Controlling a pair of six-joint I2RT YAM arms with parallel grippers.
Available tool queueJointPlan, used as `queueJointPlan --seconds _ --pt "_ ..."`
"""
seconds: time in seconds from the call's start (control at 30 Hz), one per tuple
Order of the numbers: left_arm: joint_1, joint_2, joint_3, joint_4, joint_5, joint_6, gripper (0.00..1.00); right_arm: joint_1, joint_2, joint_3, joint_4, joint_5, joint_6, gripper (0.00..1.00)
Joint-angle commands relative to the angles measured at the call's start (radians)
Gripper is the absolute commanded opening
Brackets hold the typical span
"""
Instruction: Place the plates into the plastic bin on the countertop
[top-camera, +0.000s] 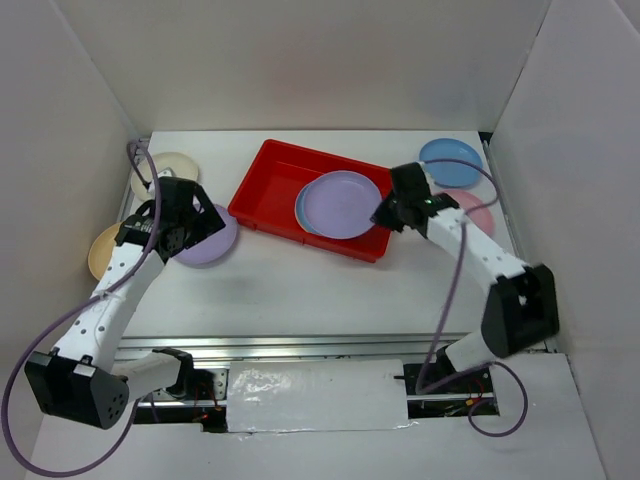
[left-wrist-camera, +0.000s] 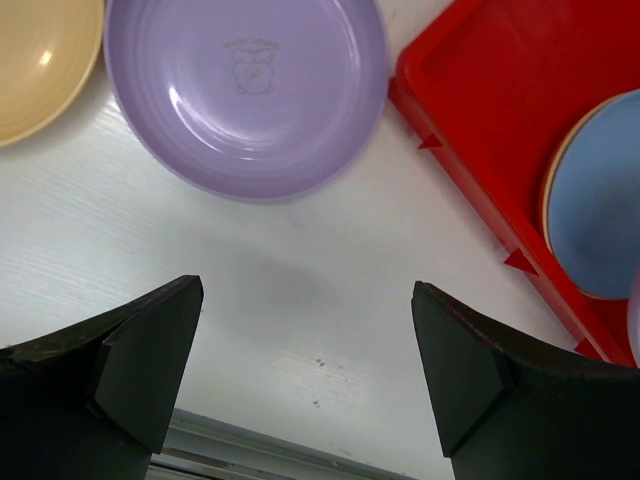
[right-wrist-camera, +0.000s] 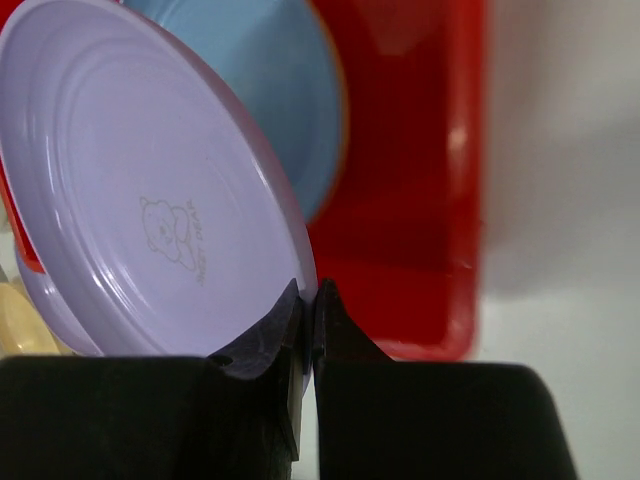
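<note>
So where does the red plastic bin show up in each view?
Top external: red rectangular plastic bin, upper centre, angled.
Left wrist: upper right corner.
Right wrist: upper right, behind the purple round plastic plate.
Shared landmark: pale blue round plastic plate inside it.

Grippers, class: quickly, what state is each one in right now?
Left gripper: open, holding nothing.
Right gripper: shut on the rim of a round purple plastic plate over the red rectangular plastic bin.
</note>
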Motion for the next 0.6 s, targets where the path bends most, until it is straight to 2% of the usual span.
queueJointPlan --seconds 0.0,0.23,0.5,0.57 --pt "0.054 -0.023 -0.024 0.044 0.065 -0.008 0.99 0.050 0.145 0.163 0.047 -0.043 -0.074 0.00" --pt "0.117 -0.022 -0.076 0.047 0.091 0.034 0.99 0.057 0.354 0.344 0.010 -0.012 -0.089 0.00" --pt "0.158 -0.028 -0.144 0.078 0.122 0.023 0.99 0.005 0.443 0.454 -0.005 -0.029 -0.106 0.03" --pt "0.160 -0.028 -0.156 0.081 0.120 0.012 0.99 -0.003 0.456 0.471 -0.028 -0.032 -0.111 0.22"
